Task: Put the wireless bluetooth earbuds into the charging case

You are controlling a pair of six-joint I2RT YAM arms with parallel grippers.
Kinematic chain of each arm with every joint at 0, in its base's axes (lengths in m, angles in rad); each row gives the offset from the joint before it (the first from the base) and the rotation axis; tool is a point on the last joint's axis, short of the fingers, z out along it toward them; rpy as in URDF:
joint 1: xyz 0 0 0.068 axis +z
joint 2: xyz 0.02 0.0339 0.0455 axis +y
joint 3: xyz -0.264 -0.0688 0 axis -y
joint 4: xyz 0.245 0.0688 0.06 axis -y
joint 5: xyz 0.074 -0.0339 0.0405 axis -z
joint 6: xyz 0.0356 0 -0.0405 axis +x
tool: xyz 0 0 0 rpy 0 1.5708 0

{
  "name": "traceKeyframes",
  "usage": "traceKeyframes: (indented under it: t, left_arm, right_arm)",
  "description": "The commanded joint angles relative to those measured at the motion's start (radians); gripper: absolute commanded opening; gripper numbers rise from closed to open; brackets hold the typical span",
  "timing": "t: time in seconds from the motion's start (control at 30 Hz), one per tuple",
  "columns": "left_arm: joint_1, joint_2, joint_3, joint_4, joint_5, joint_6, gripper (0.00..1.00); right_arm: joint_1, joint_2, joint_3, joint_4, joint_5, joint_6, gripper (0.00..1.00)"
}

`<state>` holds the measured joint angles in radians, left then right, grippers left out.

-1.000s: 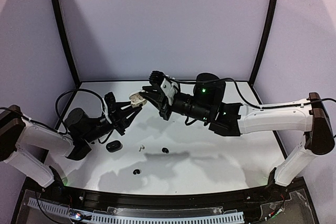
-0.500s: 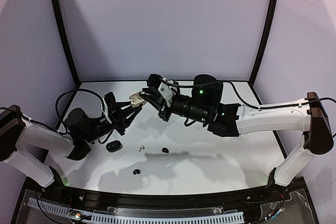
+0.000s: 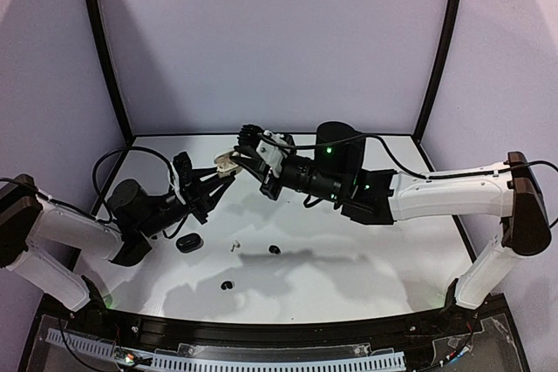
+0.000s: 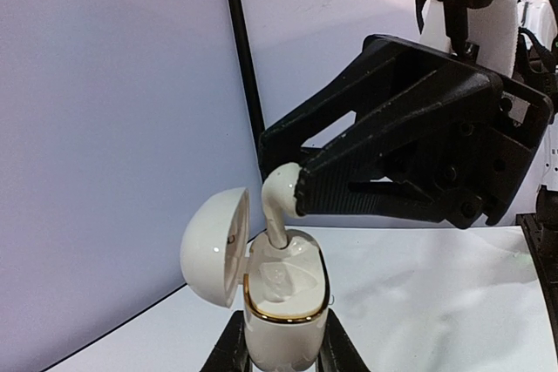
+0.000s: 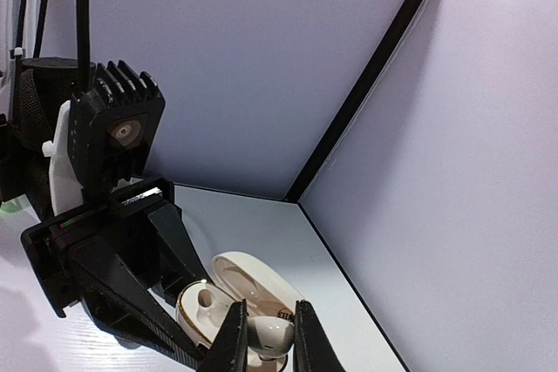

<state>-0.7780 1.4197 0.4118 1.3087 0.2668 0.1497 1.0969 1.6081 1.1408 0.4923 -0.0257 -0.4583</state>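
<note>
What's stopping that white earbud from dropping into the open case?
The right gripper's jaws. The lid is swung aside, and the white earbud in the right gripper points its stem into the case held by the left gripper.

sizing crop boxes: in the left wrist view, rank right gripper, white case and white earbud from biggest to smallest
1. right gripper
2. white case
3. white earbud
All three meet at one spot, so nearness to the camera barely skews the order.
</note>
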Motion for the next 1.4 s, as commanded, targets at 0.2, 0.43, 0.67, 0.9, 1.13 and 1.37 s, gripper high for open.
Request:
traceKeyframes:
  t: [0.2, 0.43, 0.67, 0.9, 1.13, 1.37]
  left_arm:
    - [-0.005, -0.005, 0.004, 0.140, 0.007, 0.022, 0.01]
    - [-0.005, -0.008, -0.001, 0.146, 0.004, 0.020, 0.01]
    - [-0.006, -0.010, -0.002, 0.149, 0.004, 0.018, 0.01]
    - [-0.005, -0.010, -0.003, 0.151, -0.005, 0.025, 0.01]
    - [-0.006, -0.010, -0.004, 0.155, -0.020, 0.030, 0.01]
    - [-0.005, -0.011, -0.005, 0.160, -0.024, 0.028, 0.01]
  right_arm:
    - [0.009, 0.037, 0.036, -0.067, 0.016, -0.008, 0.00]
    - [0.009, 0.035, 0.044, -0.072, 0.023, -0.003, 0.06]
    - [0.010, 0.040, 0.052, -0.071, 0.048, -0.004, 0.08]
    - [0.020, 0.051, 0.079, -0.095, 0.092, 0.001, 0.10]
    - [0.030, 0.055, 0.087, -0.102, 0.125, 0.002, 0.12]
    - [0.031, 0.058, 0.090, -0.098, 0.131, 0.001, 0.15]
